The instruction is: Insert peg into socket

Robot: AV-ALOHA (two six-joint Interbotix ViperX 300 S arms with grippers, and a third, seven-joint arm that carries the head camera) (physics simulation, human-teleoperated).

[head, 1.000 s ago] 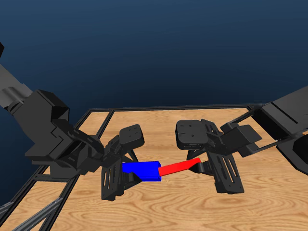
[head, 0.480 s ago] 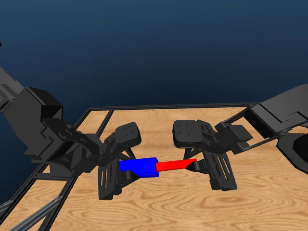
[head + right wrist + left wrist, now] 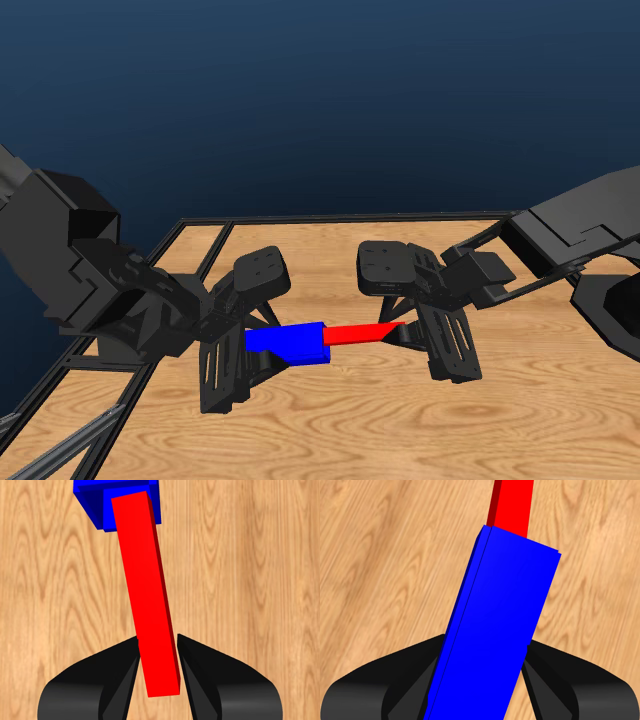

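Left end effector (image 3: pixel 262 345) clamped on socket (image 3: pixel 290 342); right end effector (image 3: pixel 408 330) clamped on peg (image 3: pixel 358 333), tip inside socket mouth, above table (image 3: pixel 330 420).

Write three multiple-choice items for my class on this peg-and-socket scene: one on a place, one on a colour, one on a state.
1. Where is the socket?
A. flat on the table
B. in the left gripper, above the table
C. in the right gripper

2. What colour is the peg?
A. red
B. green
C. yellow

3. How does the peg stand to the socket?
A. far apart from it
B. lying on top of it
C. its tip at the socket's hollow end

Answers:
1 B, the left wrist view shows both jaws closed on it.
2 A, a bright red bar held in the right gripper.
3 C, the right wrist view shows the tip meeting the opening.
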